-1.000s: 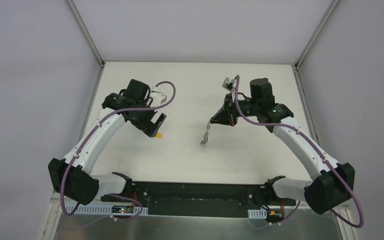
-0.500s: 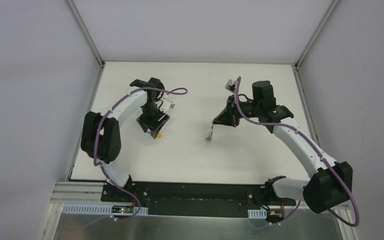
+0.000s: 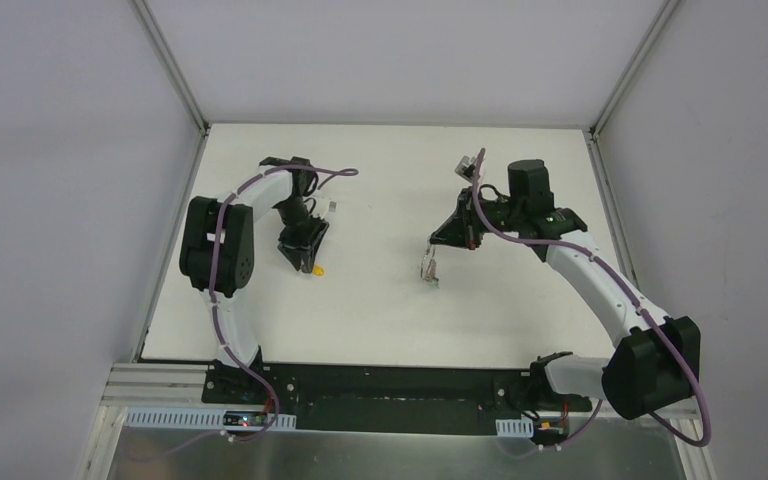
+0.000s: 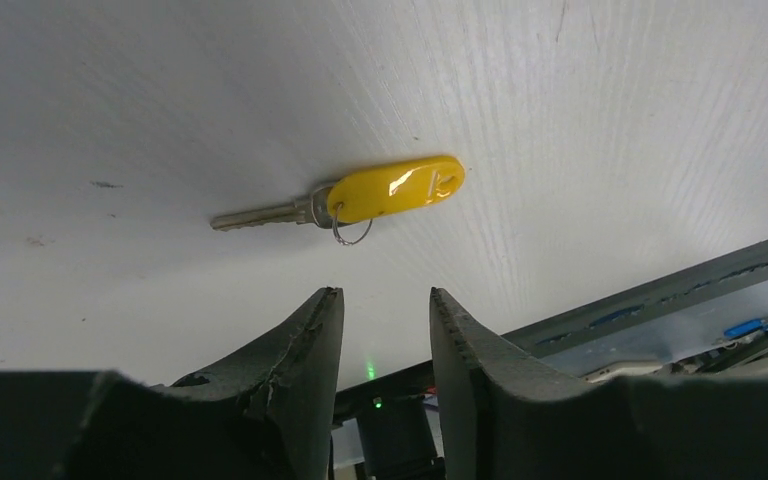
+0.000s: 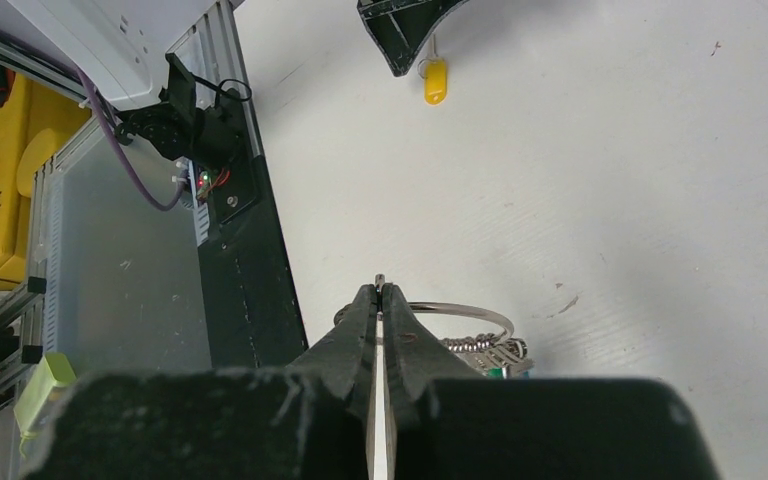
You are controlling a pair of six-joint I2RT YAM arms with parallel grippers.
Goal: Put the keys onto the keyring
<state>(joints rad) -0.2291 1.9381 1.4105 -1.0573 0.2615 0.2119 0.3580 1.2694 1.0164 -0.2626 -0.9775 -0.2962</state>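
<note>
The white desk point(image 3: 380, 310) carries the yellow-headed key point(image 4: 390, 190), which lies flat. The left tool point(image 4: 385, 295) hovers just above it, jaws apart and empty. The right tool point(image 5: 381, 290) is clenched on the keyring point(image 5: 460, 310), with silver keys point(image 5: 480, 350) bunched beneath. The key looks light, stiff and slippery along its blade, so its broad plastic head seems the surest hold.

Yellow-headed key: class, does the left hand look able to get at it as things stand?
Probably yes: the yellow-headed key lies flat just ahead of the open left hand, nothing in between.
</note>
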